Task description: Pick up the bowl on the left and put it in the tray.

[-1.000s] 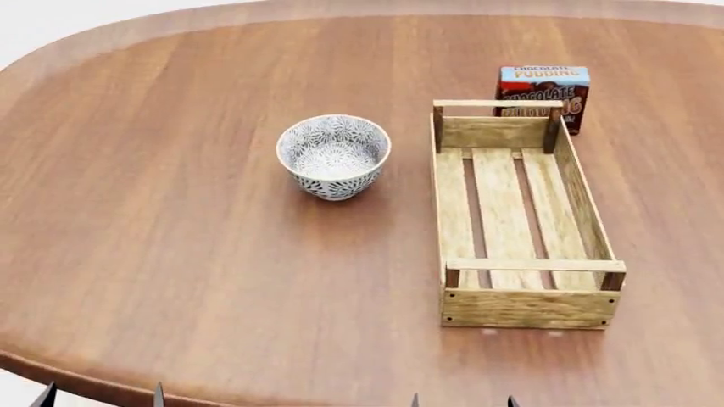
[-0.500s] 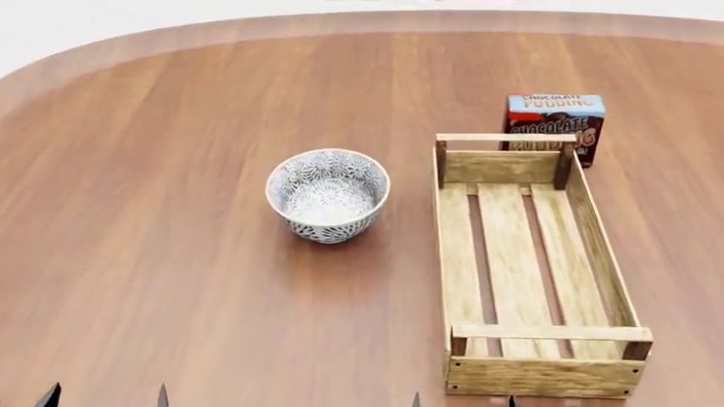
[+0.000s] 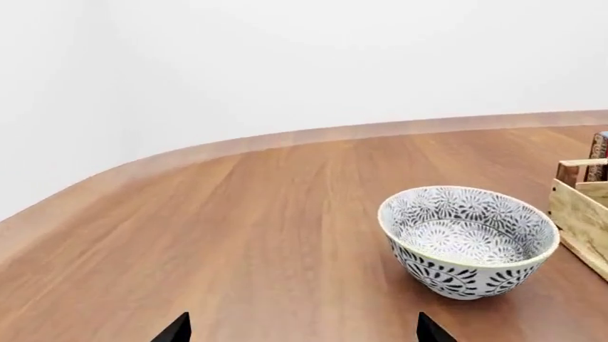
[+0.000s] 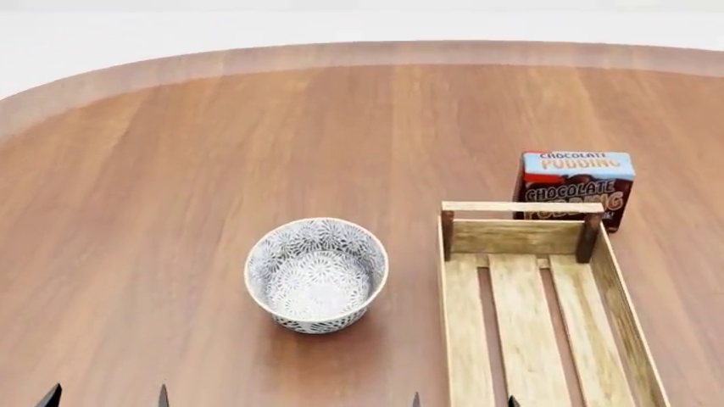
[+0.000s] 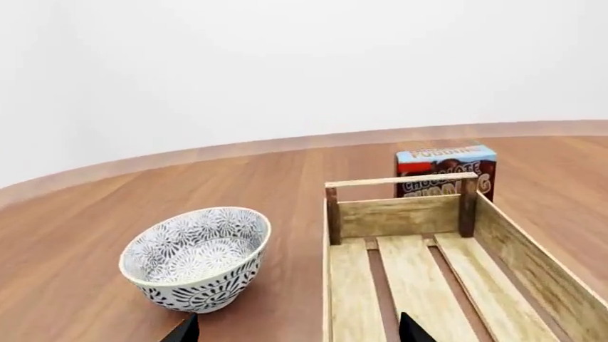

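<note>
The bowl, white with a fine grey-blue floral pattern, stands upright on the wooden table, left of the tray. The tray is a long light-wood slatted crate with nothing in it. In the head view only the dark tips of my left gripper and right gripper show at the bottom edge, nearer than the bowl. The left wrist view has the bowl ahead and off to one side of my open left gripper. My open right gripper faces the gap between the bowl and the tray.
A chocolate pudding box stands upright just behind the tray's far end. The round wooden table spreads wide to the left and beyond the bowl, its curved far edge meeting a white background.
In the head view the bowl, tray and pudding box have slid down the picture and look larger, and the tray's near end is now cut off. Both grippers' tips stay at the bottom edge.
</note>
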### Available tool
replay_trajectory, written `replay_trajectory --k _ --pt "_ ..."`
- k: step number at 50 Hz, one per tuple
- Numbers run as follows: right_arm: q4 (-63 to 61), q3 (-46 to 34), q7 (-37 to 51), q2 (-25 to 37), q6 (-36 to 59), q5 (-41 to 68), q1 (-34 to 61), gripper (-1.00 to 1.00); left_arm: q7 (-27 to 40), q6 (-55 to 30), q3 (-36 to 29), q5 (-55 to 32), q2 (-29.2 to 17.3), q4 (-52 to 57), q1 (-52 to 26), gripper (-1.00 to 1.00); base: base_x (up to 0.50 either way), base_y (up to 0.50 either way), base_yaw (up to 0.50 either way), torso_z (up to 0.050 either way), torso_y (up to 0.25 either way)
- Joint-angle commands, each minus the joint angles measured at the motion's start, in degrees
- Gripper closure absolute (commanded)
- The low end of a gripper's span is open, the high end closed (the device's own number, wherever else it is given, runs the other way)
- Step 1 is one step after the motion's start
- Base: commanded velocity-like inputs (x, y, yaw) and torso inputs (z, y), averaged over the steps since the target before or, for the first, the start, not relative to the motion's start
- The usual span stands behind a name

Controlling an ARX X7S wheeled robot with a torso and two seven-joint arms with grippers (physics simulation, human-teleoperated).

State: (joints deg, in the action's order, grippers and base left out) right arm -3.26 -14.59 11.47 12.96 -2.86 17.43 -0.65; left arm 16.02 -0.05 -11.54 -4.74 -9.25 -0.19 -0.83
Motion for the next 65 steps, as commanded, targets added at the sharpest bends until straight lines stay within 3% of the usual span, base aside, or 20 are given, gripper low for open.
replay_trajectory --k 1,10,16,22,27,65 --pt "0.4 1.1 -0.7 -0.8 4.3 1.1 1.2 -1.0 -1.7 -1.4 0.6 0.4 0.6 -0.2 -0.4 -1.0 0.12 0.0 0.0 0.0 0.0" --pt "-7.1 2.0 1.5 1.8 12.5 3.6 3.1 -1.0 0.0 -9.4 -0.2 1.5 0.1 5.1 -1.5 -1.0 0.0 0.0 0.0 0.0 0.0" --pt "-19.8 2.7 5.2 5.6 23.7 6.1 6.1 -1.0 -0.3 -20.2 0.6 -0.3 -1.4 17.6 -2.8 -1.0 0.0 0.0 0.0 0.0 0.0" --pt "-32.4 3.9 8.3 8.9 30.1 6.9 9.2 -1.0 0.1 -24.1 4.0 -3.8 -2.2 28.7 -5.3 -1.0 0.0 0.0 0.0 0.0 0.0" --pt "-36.6 5.0 9.8 9.6 33.6 8.3 12.8 -1.0 0.0 -17.0 6.2 -4.6 -2.6 33.9 -5.1 -1.0 0.0 0.0 0.0 0.023 0.0" --pt "-34.7 5.3 8.9 9.3 31.5 9.9 13.5 -1.0 2.1 -18.5 5.9 -8.3 -3.7 31.6 -6.5 -1.0 0.0 0.0 0.0 0.05 0.0"
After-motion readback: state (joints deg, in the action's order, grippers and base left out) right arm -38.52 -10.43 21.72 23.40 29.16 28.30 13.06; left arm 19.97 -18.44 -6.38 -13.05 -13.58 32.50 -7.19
